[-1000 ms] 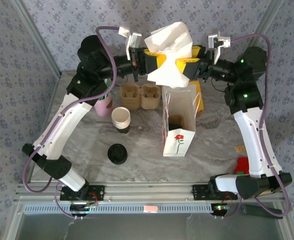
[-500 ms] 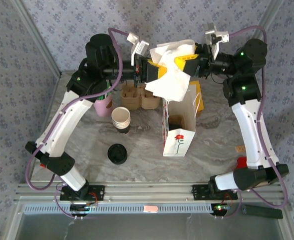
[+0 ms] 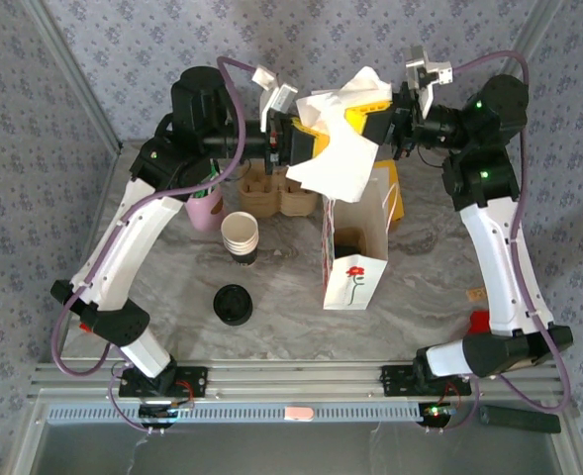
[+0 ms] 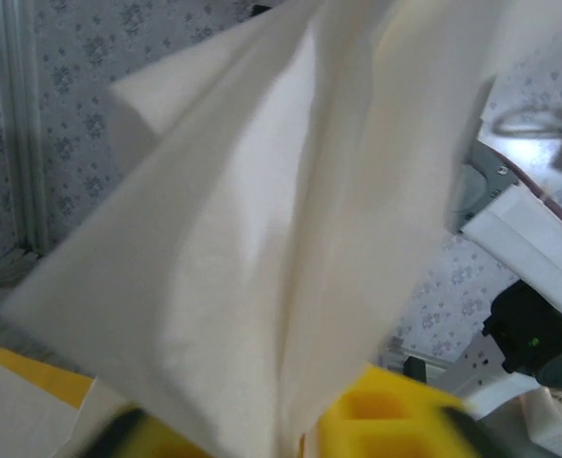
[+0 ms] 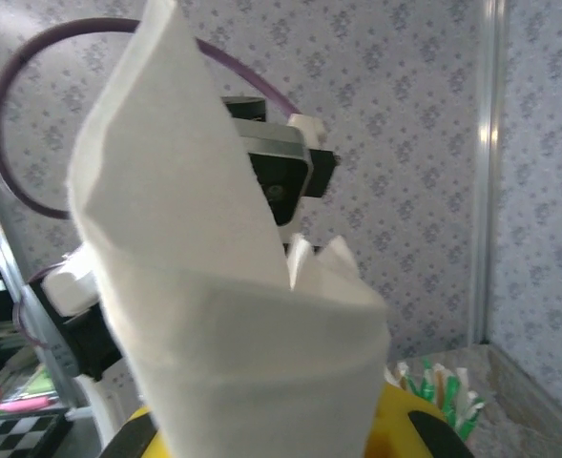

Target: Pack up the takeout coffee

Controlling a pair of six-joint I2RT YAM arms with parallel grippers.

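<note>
Closest to my side, a round black plastic lid lies on the grey marbled tabletop (image 3: 291,322). It's out in the open, well left of the white paper bag with a red flower print (image 3: 355,275). That bag stands with its mouth open. There's something dark down inside, but I can't make out what.

Just behind the lid is a stack of white-rimmed paper cups (image 3: 240,234). Further back are a pink cup (image 3: 206,211) and a brown cardboard cup carrier (image 3: 279,191).

At the far end both arms are up in the air above the carrier and the back of the bag, meeting at a big crumpled white paper napkin (image 3: 339,148).

The right gripper (image 5: 279,429) is pinched tight on it. On its wrist cam the napkin rises straight out from between the yellow fingers.

The left gripper (image 4: 261,429) is right at the napkin too. Its cam is a blurry wall of paper, so honestly I can't tell if it's clamped or parted.
</note>
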